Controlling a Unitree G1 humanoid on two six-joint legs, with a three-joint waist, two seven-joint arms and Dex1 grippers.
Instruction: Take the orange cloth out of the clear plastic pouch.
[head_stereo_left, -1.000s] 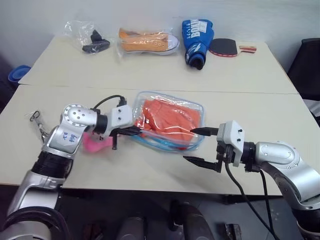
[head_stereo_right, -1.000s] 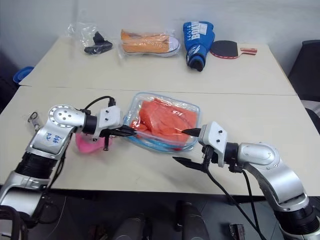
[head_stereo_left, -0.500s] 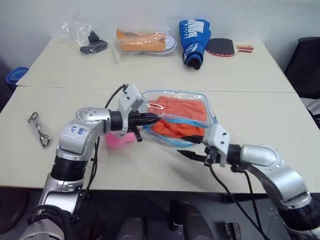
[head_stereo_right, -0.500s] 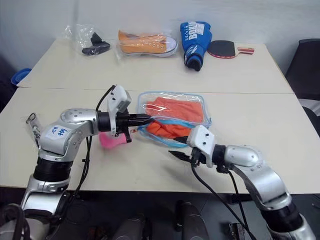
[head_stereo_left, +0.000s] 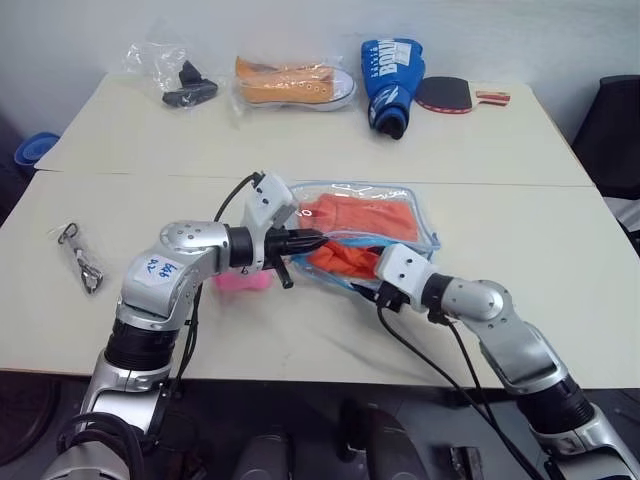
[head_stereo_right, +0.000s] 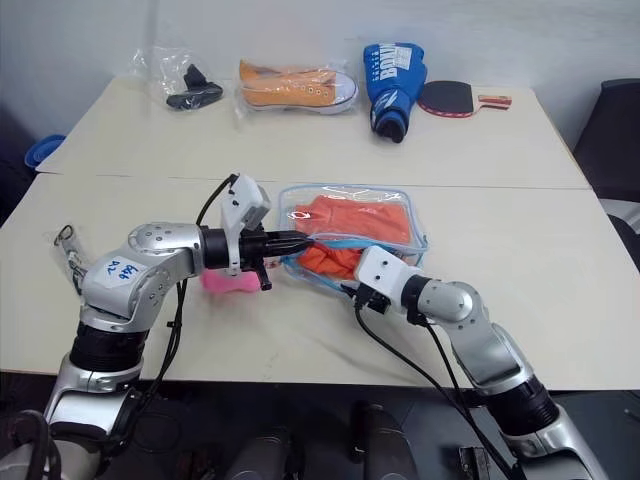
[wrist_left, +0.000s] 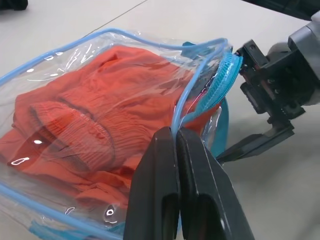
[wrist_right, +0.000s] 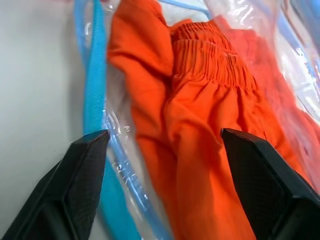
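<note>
The clear vinyl pouch (head_stereo_left: 372, 215) half veiled the wrinkled, ribbed orange cloth (wrist_right: 200, 125). Left gripper (wrist_left: 176, 145) pinched the pouch's blue edge; right gripper (wrist_right: 162, 145) gaped at its mouth.

Bright even light, soft shadows, sharp

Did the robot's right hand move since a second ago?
Yes. The right gripper went a little way into the mouth of the clear plastic pouch, its fingers now straddling the orange cloth.
</note>
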